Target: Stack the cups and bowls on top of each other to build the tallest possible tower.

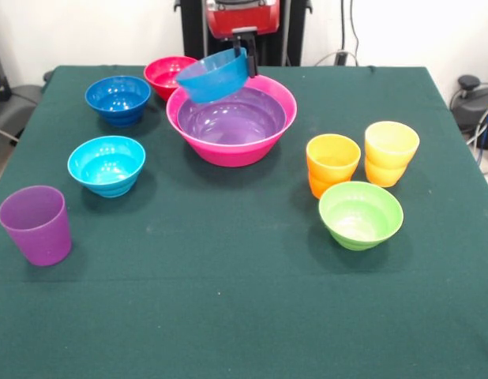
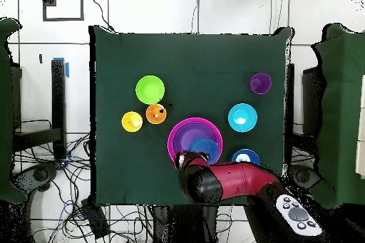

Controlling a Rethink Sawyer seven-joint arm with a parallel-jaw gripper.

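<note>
My gripper (image 1: 245, 60) is shut on the rim of a mid blue bowl (image 1: 215, 76), which hangs tilted above the far rim of the hot-pink bowl (image 1: 228, 151). A large purple bowl (image 1: 232, 118) sits nested inside the pink one; these two make the tower. Overhead, the blue bowl (image 2: 204, 149) lies over the tower (image 2: 178, 127), with the gripper (image 2: 188, 160) at its edge. On the cloth stand a red-pink bowl (image 1: 165, 74), dark blue bowl (image 1: 118, 99), cyan bowl (image 1: 106, 164), lime green bowl (image 1: 360, 213), purple cup (image 1: 36, 223), orange cup (image 1: 332, 162) and yellow cup (image 1: 390, 151).
A dark green cloth (image 1: 228, 300) covers the table. The red arm (image 2: 235, 179) reaches in over the table edge and hides the red-pink bowl in the overhead view. Cables lie on the floor around the table.
</note>
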